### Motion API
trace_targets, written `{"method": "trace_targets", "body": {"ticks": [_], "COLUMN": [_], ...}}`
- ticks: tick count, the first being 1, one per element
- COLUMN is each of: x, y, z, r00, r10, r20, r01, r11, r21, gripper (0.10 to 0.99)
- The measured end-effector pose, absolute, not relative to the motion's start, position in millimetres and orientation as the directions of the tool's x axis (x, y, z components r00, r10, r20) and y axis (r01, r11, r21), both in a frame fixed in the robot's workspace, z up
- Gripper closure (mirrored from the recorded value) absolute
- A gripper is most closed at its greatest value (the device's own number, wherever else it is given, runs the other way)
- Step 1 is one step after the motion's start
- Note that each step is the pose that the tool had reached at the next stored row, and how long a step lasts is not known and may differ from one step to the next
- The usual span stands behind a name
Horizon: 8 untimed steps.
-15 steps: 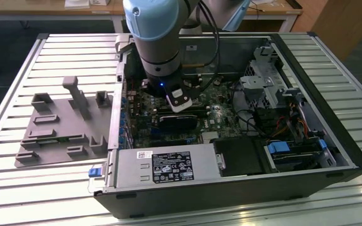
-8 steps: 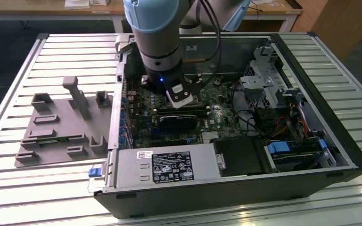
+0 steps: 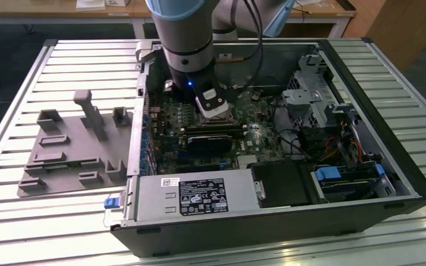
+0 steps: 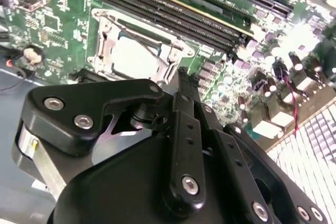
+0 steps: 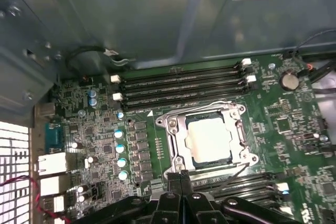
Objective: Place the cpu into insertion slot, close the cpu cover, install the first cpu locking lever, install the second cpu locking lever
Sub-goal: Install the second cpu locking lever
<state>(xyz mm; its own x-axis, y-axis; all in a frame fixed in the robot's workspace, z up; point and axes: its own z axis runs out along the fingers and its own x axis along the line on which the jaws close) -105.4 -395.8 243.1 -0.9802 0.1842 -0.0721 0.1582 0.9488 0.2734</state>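
Note:
The cpu (image 5: 209, 139) lies flat in the insertion slot (image 5: 241, 109) on the green motherboard, its silver-grey top facing up. The cpu cover (image 5: 177, 139), a silvery frame, lies down around it. A thin metal lever (image 5: 231, 177) runs at an angle along the socket side nearest my gripper. My gripper (image 5: 180, 174) is shut with nothing between its fingers, its tip hovering just off that edge of the socket. In the second wrist view the gripper (image 4: 182, 73) sits beside the cpu (image 4: 134, 56). In the exterior view the gripper (image 3: 217, 116) hangs inside the open computer case.
Long black memory slots (image 5: 178, 85) run along the far side of the socket. The grey case wall (image 5: 157, 19) rises behind them. A power supply (image 3: 191, 197), a drive cage (image 3: 317, 100) and cables crowd the case. A grey fixture plate (image 3: 72, 147) lies at the exterior view's left.

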Motion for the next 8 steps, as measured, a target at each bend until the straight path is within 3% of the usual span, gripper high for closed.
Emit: {"method": "trace_targets", "body": {"ticks": [8], "x": [-101.4], "y": [-395.8], "z": [251.9], "r00": [-0.980], "r10": [0.184], "r20": [-0.080], "r01": [0.161], "r11": [0.960], "r21": [0.229], "gripper": [0.984]}}
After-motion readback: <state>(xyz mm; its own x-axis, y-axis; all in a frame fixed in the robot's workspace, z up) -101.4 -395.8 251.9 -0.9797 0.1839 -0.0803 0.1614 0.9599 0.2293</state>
